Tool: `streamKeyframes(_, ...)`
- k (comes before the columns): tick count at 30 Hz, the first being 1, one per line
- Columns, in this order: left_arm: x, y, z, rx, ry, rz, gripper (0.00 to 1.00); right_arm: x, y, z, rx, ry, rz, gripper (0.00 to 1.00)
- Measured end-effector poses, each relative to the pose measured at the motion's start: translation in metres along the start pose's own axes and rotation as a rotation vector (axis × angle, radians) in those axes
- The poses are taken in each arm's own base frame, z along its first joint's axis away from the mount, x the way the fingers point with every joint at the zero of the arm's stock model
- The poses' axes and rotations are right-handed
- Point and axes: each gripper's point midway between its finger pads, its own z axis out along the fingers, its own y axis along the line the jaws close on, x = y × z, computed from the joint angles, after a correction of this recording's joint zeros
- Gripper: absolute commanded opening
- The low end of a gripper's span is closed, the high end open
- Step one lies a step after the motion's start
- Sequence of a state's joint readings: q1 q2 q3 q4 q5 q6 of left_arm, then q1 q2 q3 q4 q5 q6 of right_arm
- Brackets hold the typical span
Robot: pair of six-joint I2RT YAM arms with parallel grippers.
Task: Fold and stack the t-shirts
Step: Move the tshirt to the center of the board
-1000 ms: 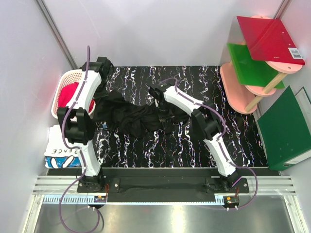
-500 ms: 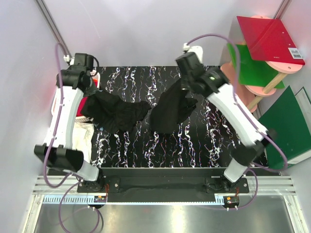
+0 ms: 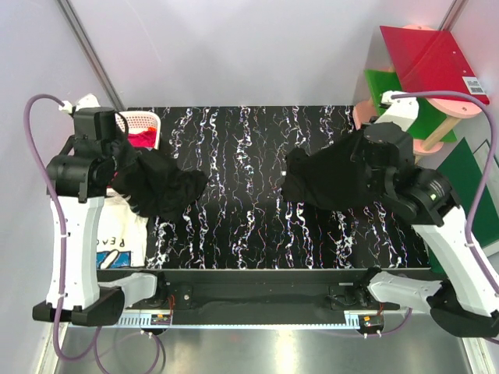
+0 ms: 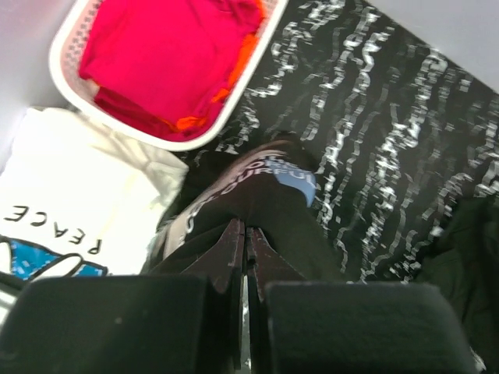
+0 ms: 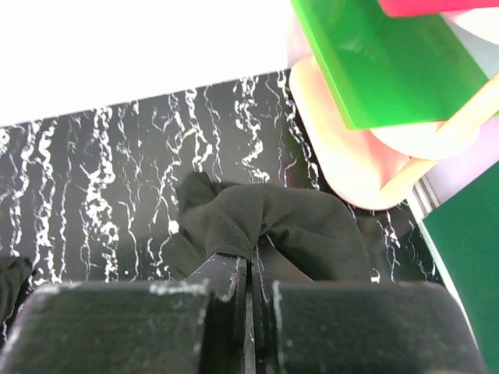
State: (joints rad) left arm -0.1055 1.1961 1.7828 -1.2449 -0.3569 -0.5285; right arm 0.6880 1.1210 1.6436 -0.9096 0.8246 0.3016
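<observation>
Black printed shirt [image 4: 269,195] hangs clamped in your left gripper [image 4: 245,227] beside the basket [image 4: 144,131]. Your right gripper [image 5: 249,261] clamps black cloth [image 5: 300,226] well away from the basket. You're at the unfolding step, so next lay one piece flat.

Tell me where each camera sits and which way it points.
Top external: fixed above and behind the arms, looking down on the table; both arms show.
Left wrist: on the left arm, looking down past the left gripper, shut on the printed black t-shirt.
Right wrist: on the right arm, looking down past the right gripper, shut on a second black t-shirt.
Shared: top and left wrist both show the white basket and PEACE t-shirt.
</observation>
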Motion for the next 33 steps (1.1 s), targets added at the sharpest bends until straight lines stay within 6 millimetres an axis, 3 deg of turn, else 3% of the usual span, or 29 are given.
streamKeyframes(4,0.007,-0.011,-0.003,0.073,0.032,0.005,0.00,-0.001,0.000,-0.001,-0.007,-0.009,0.008,0.00)
streamKeyframes(8,0.003,-0.024,0.015,0.069,0.065,0.032,0.00,0.019,0.028,0.019,-0.043,0.059,-0.019,0.00)
streamKeyframes(12,-0.031,-0.043,0.035,0.048,0.023,0.038,0.00,0.062,0.066,0.048,-0.085,0.184,-0.080,0.00)
streamKeyframes(17,-0.080,-0.055,0.049,0.009,-0.083,0.001,0.00,0.098,0.087,0.060,-0.132,0.285,-0.116,0.00)
streamKeyframes(20,-0.102,-0.037,0.062,-0.069,-0.126,-0.058,0.00,0.105,0.092,0.059,-0.156,0.309,-0.112,0.00)
streamKeyframes(25,-0.133,0.030,0.079,-0.230,-0.168,-0.209,0.00,0.119,0.099,0.057,-0.194,0.353,-0.106,0.00)
streamKeyframes(29,-0.155,0.067,0.082,-0.291,-0.215,-0.285,0.00,0.138,0.107,0.058,-0.222,0.411,-0.119,0.00)
streamKeyframes(33,-0.168,0.090,0.078,-0.322,-0.248,-0.326,0.00,0.163,0.118,0.066,-0.240,0.481,-0.154,0.00)
